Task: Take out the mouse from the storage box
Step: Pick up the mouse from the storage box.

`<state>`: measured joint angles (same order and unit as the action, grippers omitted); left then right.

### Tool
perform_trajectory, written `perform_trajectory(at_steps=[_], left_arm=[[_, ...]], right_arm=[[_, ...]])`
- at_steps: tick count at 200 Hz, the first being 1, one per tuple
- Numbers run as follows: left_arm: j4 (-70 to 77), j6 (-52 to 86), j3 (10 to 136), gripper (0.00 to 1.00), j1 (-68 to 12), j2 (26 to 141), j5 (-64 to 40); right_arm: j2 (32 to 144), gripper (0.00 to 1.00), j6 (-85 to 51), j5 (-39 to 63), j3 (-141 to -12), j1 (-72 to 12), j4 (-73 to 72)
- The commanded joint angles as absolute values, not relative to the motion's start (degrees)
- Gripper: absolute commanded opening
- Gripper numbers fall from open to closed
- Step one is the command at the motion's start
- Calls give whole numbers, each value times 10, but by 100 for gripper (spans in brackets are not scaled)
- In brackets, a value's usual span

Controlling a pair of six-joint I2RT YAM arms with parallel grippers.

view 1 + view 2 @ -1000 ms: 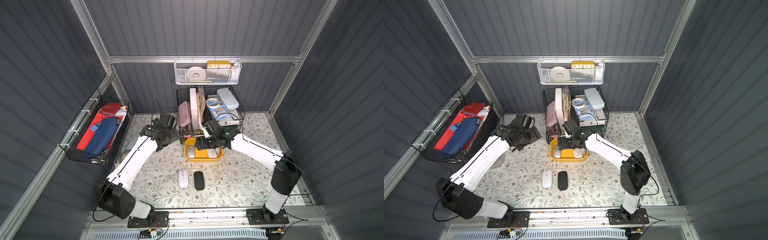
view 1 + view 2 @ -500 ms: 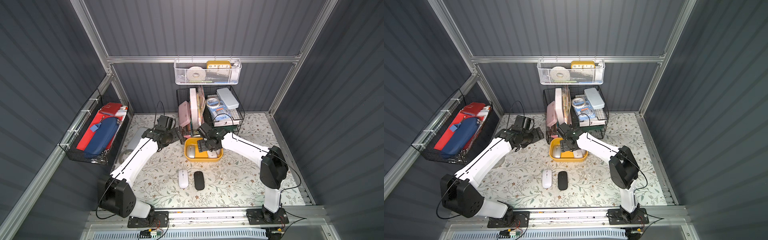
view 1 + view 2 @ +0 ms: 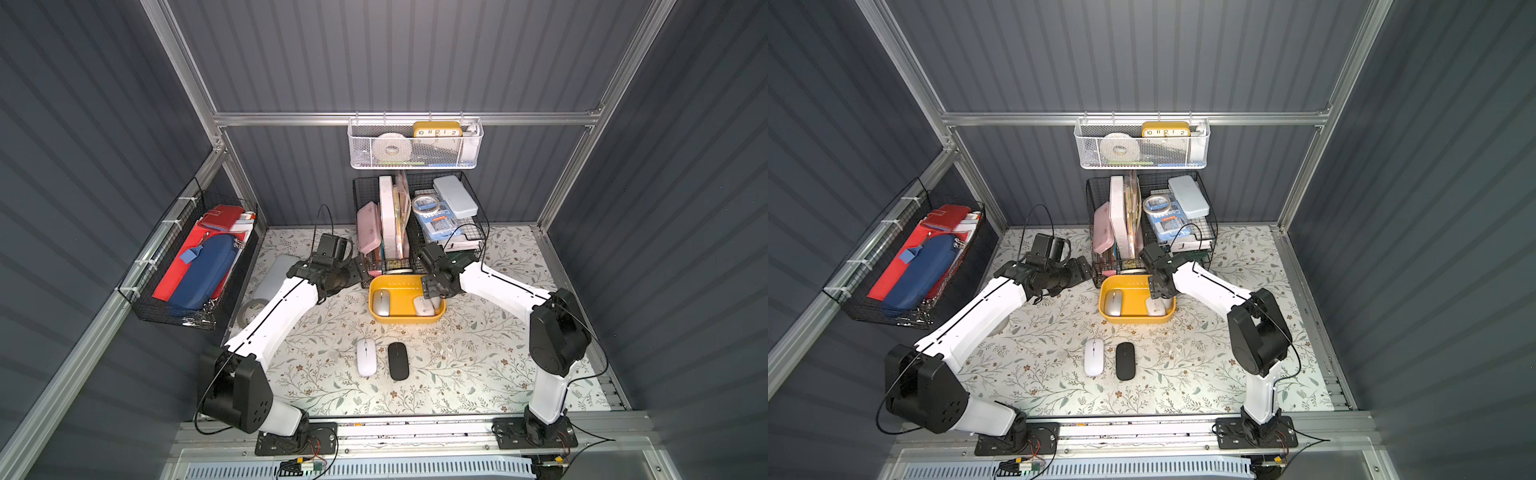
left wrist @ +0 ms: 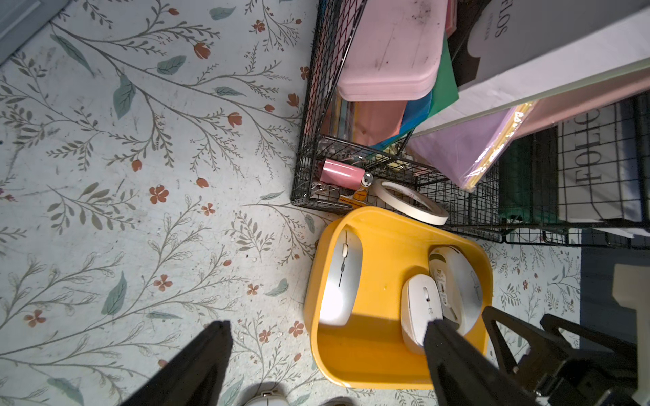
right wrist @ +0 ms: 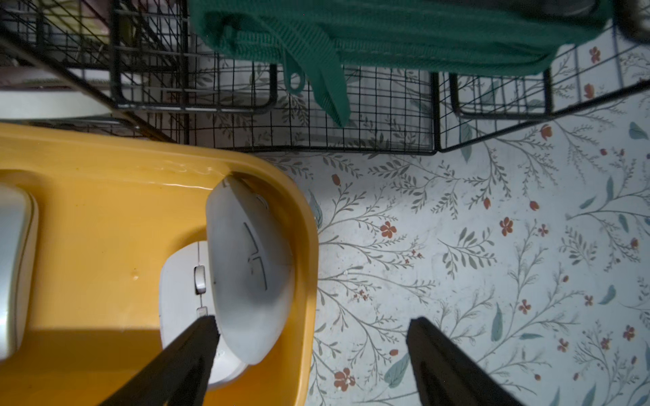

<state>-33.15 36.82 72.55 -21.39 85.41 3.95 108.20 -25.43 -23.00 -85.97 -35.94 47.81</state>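
Light falls from above in both top views: the table glows brightest at its near middle, and the ribbed walls stay dim. Both are sharp, with rails splaying toward the edges. In the left wrist view a hard shadow crosses the storage box. In the right wrist view its rim shows glare, the tilted mouse looks soft, and the fingers of the right tool are blurred silhouettes.

Mustard-yellow storage box, silver mouse, white mouse, pale floral-patterned table cover.

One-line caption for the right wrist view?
Open right hand above the yellow storage box rim, beside a tilted white mouse.
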Motion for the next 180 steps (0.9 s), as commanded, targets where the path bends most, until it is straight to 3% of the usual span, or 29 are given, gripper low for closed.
perform_trajectory(at_steps=[1,30,180], left_arm=[[-327,357,728,91,-212,865,27],[-323,360,725,91,-212,872,23],[-332,357,734,90,-211,873,16]], right_arm=[[1080,88,-241,-234,-861,-362,451],[1080,87,-217,-200,-850,-363,424],[1178,80,-178,-228,-928,-388,471]])
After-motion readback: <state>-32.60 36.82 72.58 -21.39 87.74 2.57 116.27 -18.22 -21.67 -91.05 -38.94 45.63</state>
